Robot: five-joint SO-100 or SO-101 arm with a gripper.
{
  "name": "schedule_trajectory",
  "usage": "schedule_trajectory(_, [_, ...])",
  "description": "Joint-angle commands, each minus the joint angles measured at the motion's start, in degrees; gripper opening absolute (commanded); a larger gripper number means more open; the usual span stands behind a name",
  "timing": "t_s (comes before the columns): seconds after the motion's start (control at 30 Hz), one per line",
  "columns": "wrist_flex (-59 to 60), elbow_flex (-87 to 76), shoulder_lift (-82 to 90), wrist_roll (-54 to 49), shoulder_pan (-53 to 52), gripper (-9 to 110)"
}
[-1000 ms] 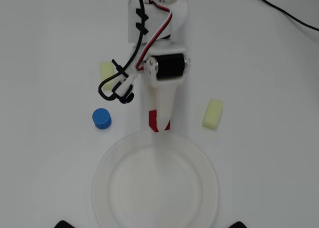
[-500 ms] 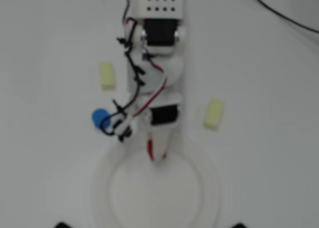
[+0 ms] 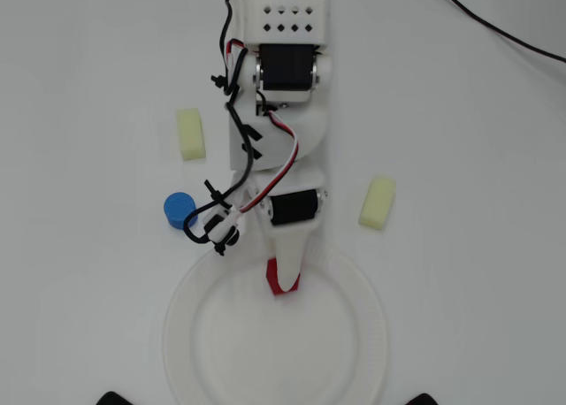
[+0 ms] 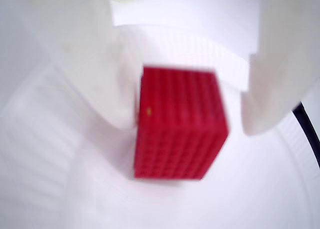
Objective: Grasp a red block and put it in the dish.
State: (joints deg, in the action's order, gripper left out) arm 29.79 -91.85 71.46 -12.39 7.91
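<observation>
One red block: the red block (image 4: 180, 124) sits loose between the opened white fingers (image 4: 112, 84), and in the overhead view the red block (image 3: 284, 279) shows just past the fingertips, over the dish's upper rim area.
Gripper: the gripper (image 3: 285, 277) is open around the red block, the right finger clear of its side face in the wrist view; whether the cube touches the dish floor, I cannot tell.
Dish: the dish (image 3: 354, 352) lies at the table's near-bottom edge in the overhead view, and its ribbed rim (image 4: 30, 154) curves around the cube in the wrist view.
Arm: the arm (image 3: 285, 87) reaches straight down from the table's top edge to the dish, red and black wires looping on its left.
Blue cylinder: the blue cylinder (image 3: 178, 210) stands just beside the wire loop, above the dish's left rim.
Yellow blocks: one yellow block (image 3: 190, 133) lies left of the arm, another yellow block (image 3: 378, 202) lies right of it, both apart from the dish.
Cable: a black cable (image 3: 504, 25) crosses the table's top right corner.
</observation>
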Motion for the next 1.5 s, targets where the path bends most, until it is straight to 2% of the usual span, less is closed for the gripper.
schedule_trajectory(0.0, [0.6, -0.1, 6.8, -0.2, -0.6, 21])
schedule_trajectory(0.3, [7.6, -8.1, 23.3, 0.6, -1.1, 27])
schedule_trajectory(0.63, [24.6, -31.9, 68.3, -2.5, -1.7, 29])
schedule_trajectory(0.9, [38.8, -49.5, 98.0, 0.0, -1.2, 30])
schedule_trajectory(1.2, [47.6, -65.3, 119.2, 9.3, -7.5, 31])
schedule_trajectory(1.47, [53.1, -73.9, 126.0, 12.2, -7.1, 29])
